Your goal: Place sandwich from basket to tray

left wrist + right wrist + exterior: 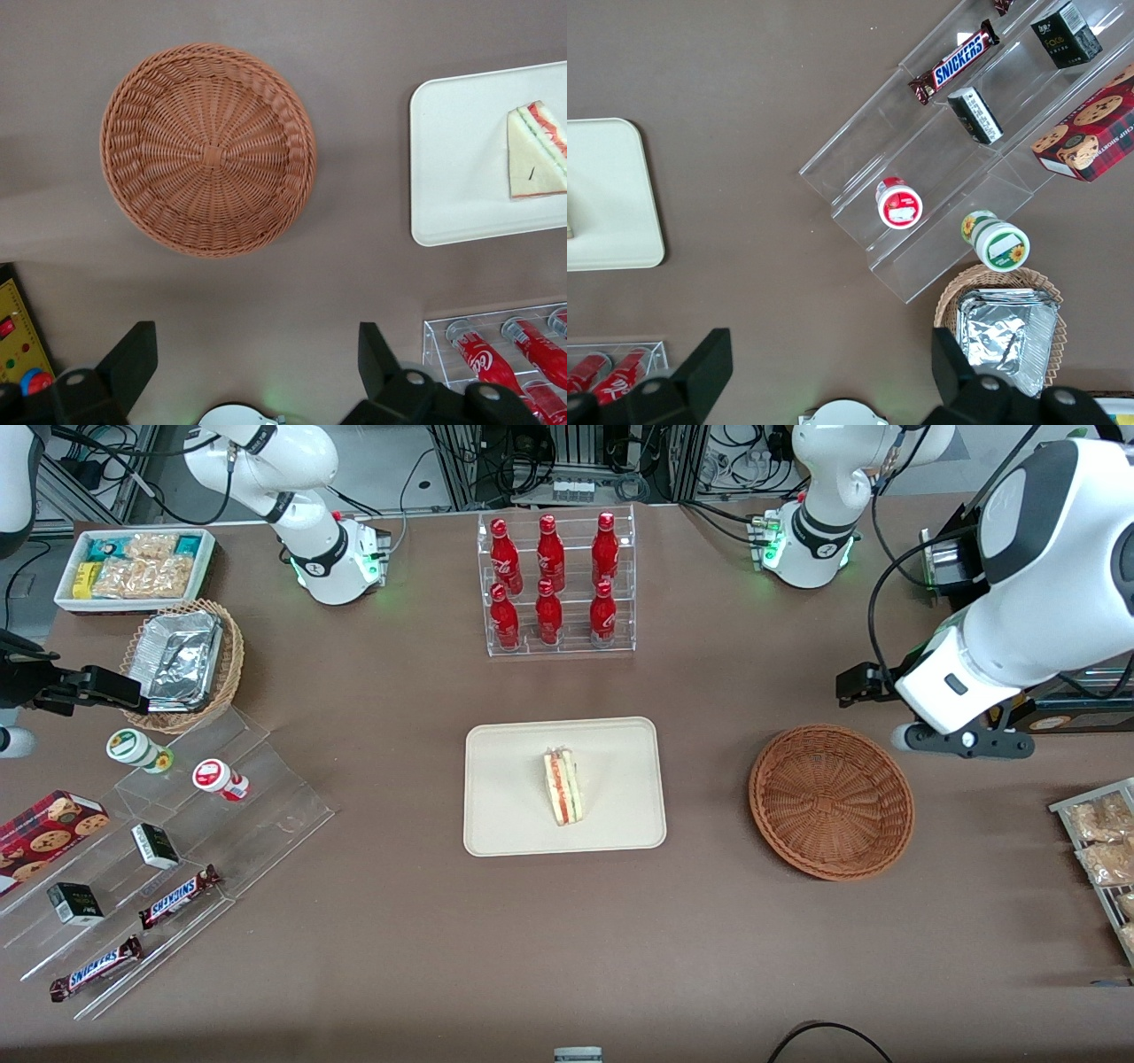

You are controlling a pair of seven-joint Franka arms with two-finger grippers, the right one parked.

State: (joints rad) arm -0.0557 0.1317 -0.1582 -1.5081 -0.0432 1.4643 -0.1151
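- tray (611,828) mid-table, nearer the front camera than the rack of red bottles (555,584)
- sandwich (563,786) lies on the tray, red and green cut edge showing
- basket (831,801) sits apart from the tray, toward the working arm's end, nothing in it
- gripper (257,363) up above the table, beside the basket, fingers spread wide, holding nothing

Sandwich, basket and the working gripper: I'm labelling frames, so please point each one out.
sandwich (563,786), front view, white bread face.
basket (831,801), front view, woven floor, empty.
gripper (257,363), left wrist view, between its open fingers, above the table.
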